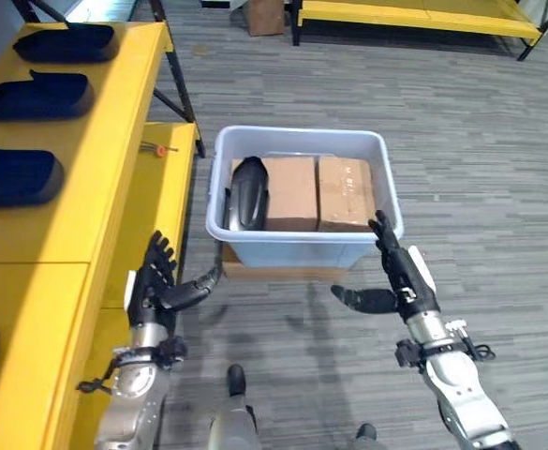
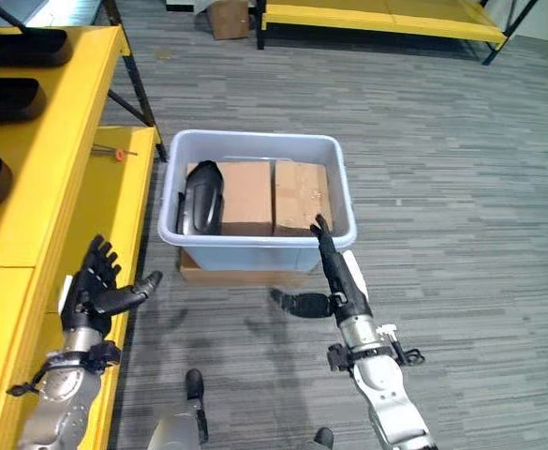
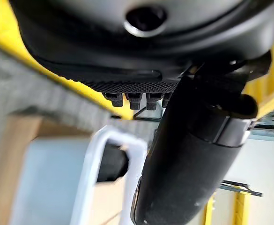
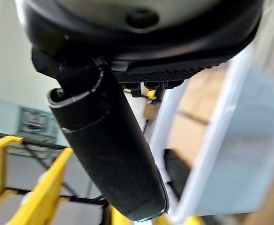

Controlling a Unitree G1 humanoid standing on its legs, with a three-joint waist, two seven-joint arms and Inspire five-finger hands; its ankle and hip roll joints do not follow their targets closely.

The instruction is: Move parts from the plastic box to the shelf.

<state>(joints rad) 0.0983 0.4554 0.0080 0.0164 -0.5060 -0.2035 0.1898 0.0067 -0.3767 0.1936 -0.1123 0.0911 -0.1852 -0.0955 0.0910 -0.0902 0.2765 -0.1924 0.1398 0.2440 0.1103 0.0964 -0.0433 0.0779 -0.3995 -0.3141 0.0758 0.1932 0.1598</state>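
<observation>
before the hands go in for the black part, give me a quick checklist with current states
1. Left hand empty, fingers open: ok.
2. Right hand empty, fingers open: ok.
3. Black part in the plastic box, exposed at its left side: ok.
4. Cardboard boxes crowd the part on its right: not ok.
5. Free space on the yellow shelf among the parts already placed: ok.
6. Whether anything lies beneath the part: cannot tell.
</observation>
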